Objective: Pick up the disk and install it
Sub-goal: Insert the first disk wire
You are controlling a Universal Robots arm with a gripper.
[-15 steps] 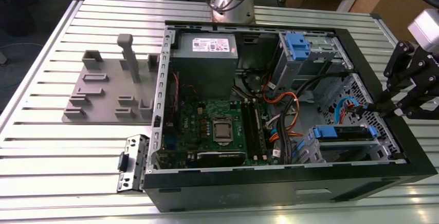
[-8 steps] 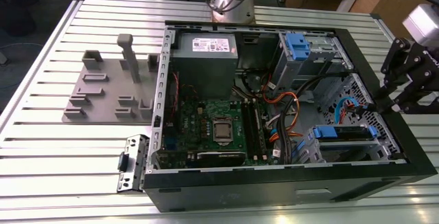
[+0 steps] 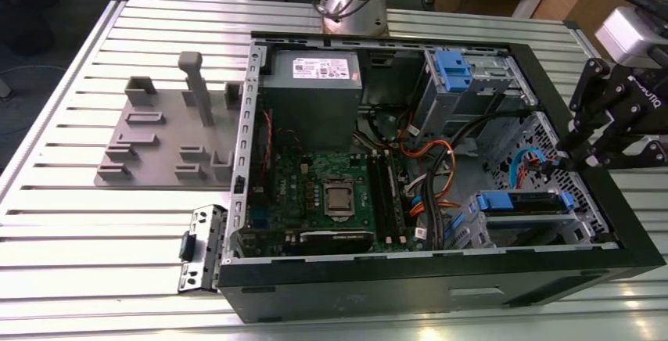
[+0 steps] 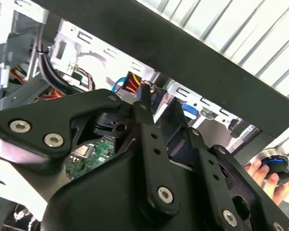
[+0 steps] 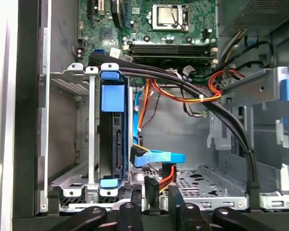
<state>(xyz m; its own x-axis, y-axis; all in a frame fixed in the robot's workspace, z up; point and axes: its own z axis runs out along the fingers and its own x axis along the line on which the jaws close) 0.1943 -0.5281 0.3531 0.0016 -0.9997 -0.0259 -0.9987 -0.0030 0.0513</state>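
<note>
Disk [image 5: 111,139] mostly hidden within drive cage [image 5: 82,130]; pincer [image 5: 151,204] fingertips cut off at first wrist view's edge.

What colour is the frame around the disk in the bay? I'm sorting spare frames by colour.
Bright blue, clearest in the first wrist view on the disk.

My fingers [image 5: 151,202] are black, with silver screw heads. The disk [image 5: 111,130] below me is dark along its edge, framed in bright blue. The case [image 3: 439,286] around it is black outside and grey metal inside. The motherboard [image 3: 328,200] is green, its socket silver. The cables [image 5: 183,94] run orange, red and yellow, with a light blue flat one and thick black ones. The power supply [image 3: 308,95] is grey with a white sticker. The bench [image 3: 94,224] is pale, ribbed silver.
</note>
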